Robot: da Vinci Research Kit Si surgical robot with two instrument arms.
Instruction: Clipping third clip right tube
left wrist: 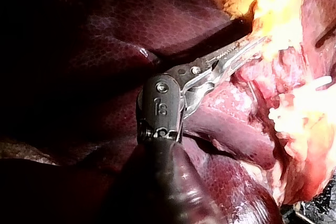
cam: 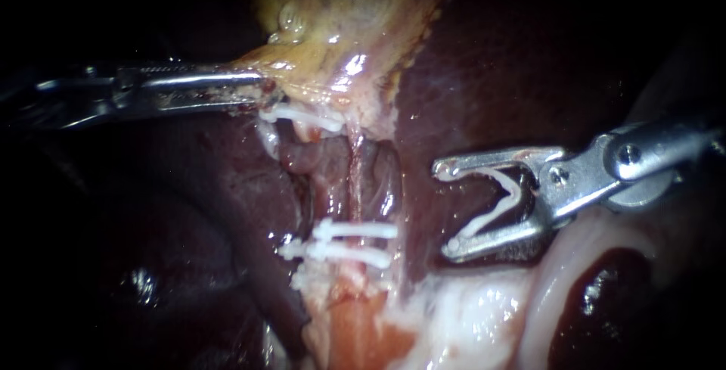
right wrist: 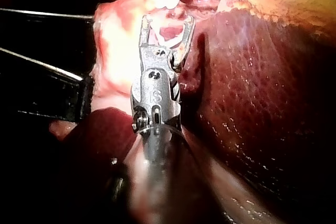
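Clip (cam: pixel 491 213) sits V-open, gripped between the wide-spread jaws of the right instrument (cam: pixel 445 208), level over the liver (cam: pixel 469 97), beside the tube (cam: pixel 355 181). Left instrument (cam: pixel 261 86) lies flat, jaws clamped on the gallbladder (cam: pixel 340 22) edge.

Left instrument (cam: pixel 265 88) jaw tips sink unseen into gallbladder (cam: pixel 333 29); right instrument (cam: pixel 445 208) (holding a clip (cam: pixel 488 216)) has its shaft cut off.
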